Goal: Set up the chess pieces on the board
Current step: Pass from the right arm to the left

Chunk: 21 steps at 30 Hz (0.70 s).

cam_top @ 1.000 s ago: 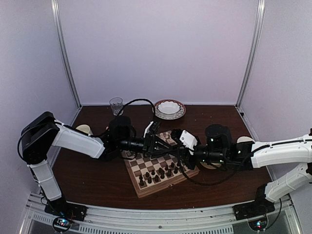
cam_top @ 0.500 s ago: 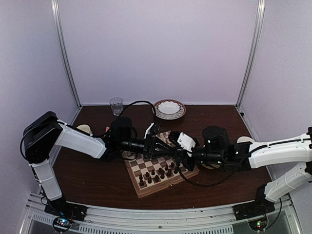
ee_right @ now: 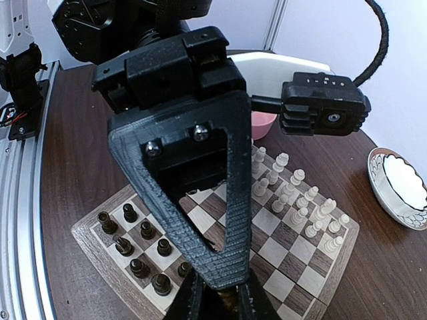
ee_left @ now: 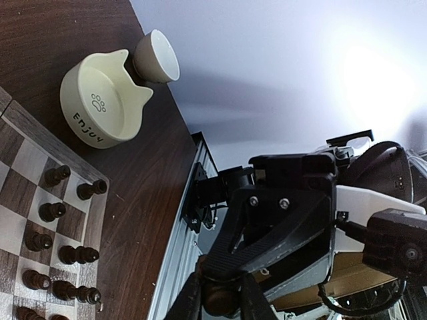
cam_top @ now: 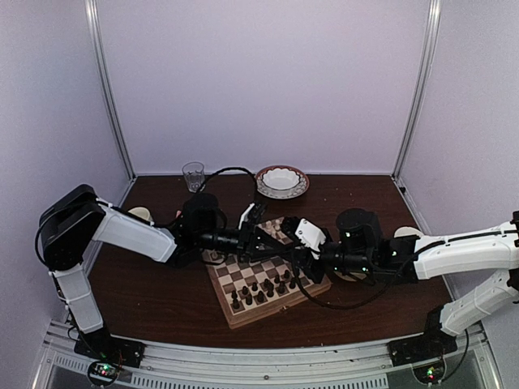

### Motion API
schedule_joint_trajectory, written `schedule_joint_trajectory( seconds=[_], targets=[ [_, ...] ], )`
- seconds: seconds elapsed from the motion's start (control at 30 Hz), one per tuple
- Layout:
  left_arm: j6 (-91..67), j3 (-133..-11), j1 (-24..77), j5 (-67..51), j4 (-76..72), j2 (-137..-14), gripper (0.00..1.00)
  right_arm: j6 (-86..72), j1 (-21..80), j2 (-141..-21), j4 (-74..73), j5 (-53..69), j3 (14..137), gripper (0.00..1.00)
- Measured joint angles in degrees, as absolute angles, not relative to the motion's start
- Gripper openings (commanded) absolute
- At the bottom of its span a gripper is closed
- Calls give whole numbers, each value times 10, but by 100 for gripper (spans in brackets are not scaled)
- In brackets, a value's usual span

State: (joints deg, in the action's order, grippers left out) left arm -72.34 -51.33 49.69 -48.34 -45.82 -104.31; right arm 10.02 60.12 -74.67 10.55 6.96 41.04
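Note:
Both grippers meet nose to nose just above the board (cam_top: 243,312). My left gripper (ee_left: 223,303) (cam_top: 272,241) has its jaws closed round a dark brown chess piece (ee_left: 220,299), with a right finger (ee_left: 267,240) lying across it. My right gripper (ee_right: 223,301) (cam_top: 285,243) is shut on the same piece (ee_right: 231,303), which is mostly hidden behind a left finger (ee_right: 200,220). Several dark chess pieces (ee_right: 140,247) (cam_top: 263,289) stand in two rows at the board's near side. Cream-white chessmen (ee_right: 300,200) line the far side of the board (ee_right: 293,260).
A cream cat-ear bowl (ee_left: 103,100) and a small cup (ee_left: 157,57) sit on the table right of the board. A pink bowl (ee_right: 263,123) is left of it. A glass (cam_top: 193,174) and a patterned dish (cam_top: 281,180) stand at the back.
The left jaws have closed in on the dark piece held by the right gripper. The right arm hardly moved.

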Motion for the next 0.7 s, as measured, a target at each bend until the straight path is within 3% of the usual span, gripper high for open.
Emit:
schedule_joint_trajectory(
  seconds=[0.53,0.7],
  targets=[
    [-728,-513,496,-486,-465,-1045,7,101,604,-747,105,61,411,26],
    [-728,-513,495,-487,-467,-1045,6,97,605,-747,110,56,411,47]
  ],
)
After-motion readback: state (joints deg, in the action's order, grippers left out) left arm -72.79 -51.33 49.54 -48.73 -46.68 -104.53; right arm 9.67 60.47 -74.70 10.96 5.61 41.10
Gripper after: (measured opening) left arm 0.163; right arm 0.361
